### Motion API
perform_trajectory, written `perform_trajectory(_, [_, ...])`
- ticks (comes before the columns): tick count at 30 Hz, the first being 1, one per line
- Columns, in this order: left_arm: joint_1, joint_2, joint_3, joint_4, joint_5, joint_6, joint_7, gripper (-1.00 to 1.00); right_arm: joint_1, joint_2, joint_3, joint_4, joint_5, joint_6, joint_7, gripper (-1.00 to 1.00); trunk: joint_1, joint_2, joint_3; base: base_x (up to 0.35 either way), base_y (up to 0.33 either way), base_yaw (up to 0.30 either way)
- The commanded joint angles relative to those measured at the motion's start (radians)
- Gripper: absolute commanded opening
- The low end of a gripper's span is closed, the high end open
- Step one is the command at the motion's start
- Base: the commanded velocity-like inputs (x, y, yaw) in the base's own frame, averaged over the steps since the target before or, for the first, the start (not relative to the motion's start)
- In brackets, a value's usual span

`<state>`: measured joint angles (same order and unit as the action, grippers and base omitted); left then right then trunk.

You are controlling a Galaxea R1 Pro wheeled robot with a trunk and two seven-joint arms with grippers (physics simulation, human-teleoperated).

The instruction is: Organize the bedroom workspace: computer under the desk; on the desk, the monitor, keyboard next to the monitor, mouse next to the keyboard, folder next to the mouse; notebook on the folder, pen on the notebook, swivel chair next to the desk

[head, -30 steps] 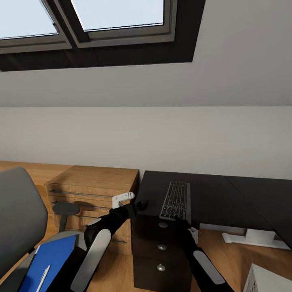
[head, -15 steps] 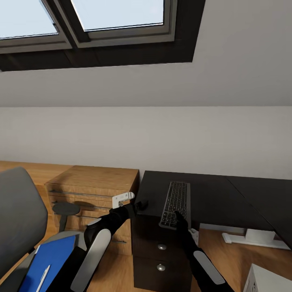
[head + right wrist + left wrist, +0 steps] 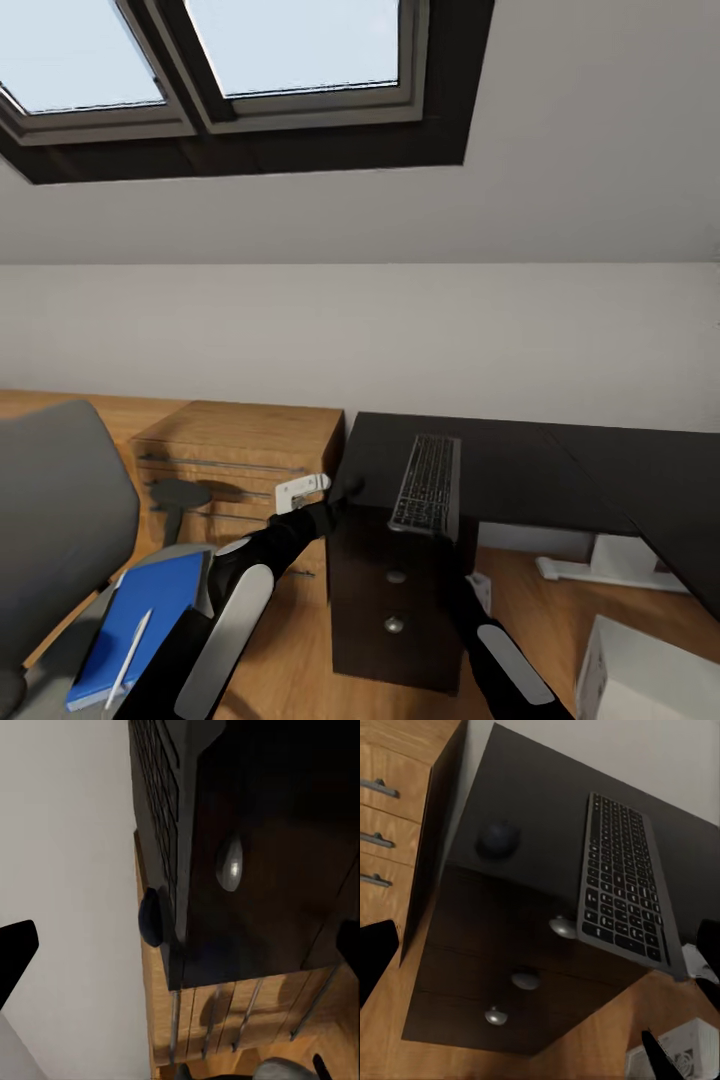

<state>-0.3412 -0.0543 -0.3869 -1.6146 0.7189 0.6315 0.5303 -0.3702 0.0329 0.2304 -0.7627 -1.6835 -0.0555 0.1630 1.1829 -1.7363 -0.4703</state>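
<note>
Right arm dropped away from the slim silver-framed keyboard [image 3: 427, 483], now overhanging the glossy black desk [image 3: 520, 470] edge; round dark mouse [image 3: 498, 838] beside it; both grippers' fingers spread, empty; flat blue folder [image 3: 135, 625] on grey upholstered swivel chair [image 3: 55, 520]

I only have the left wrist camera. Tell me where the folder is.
Observer: The folder lies on the swivel chair seat, left of the desk in the head view.
Operator: Report anything on it.
Observer: A white pen lies on top of it.
Operator: Give me the right arm's position.
Observer: The right arm is low in front of the desk's drawers; its wrist camera faces a drawer knob.
</note>
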Motion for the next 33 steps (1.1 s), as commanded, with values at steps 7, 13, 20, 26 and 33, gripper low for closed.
perform_trajectory(7, [-0.001, 0.000, 0.000, 0.013, -0.006, -0.001, 0.027, 1.00, -0.002, 0.000, 0.008, 0.007, -0.008, -0.007, -0.049, 1.00, -0.001, -0.001, -0.001, -0.337, -0.062, 0.000])
perform_trajectory(13, [-0.001, 0.008, 0.001, 0.056, -0.013, 0.002, 0.032, 1.00, -0.002, -0.001, 0.010, 0.091, 0.008, -0.009, -0.053, 1.00, -0.001, -0.001, -0.001, -0.324, -0.094, 0.000])
perform_trajectory(20, [-0.001, 0.045, -0.003, 0.397, -0.017, -0.007, 0.026, 1.00, -0.002, 0.003, 0.029, 0.301, 0.091, -0.131, -0.051, 1.00, -0.001, -0.001, -0.001, -0.050, -0.009, 0.000])
perform_trajectory(26, [-0.001, 0.042, -0.063, 0.711, -0.016, -0.153, 0.018, 1.00, -0.002, 0.006, 0.083, 0.495, 0.415, -0.376, -0.053, 1.00, -0.024, 0.041, 0.018, -0.004, -0.001, 0.000])
perform_trajectory(33, [-0.001, 0.014, -0.228, 1.061, -0.012, -0.456, -0.012, 1.00, -0.002, 0.001, 0.094, 0.664, 0.605, -0.551, -0.055, 1.00, -0.051, 0.090, 0.040, 0.000, 0.000, 0.000])
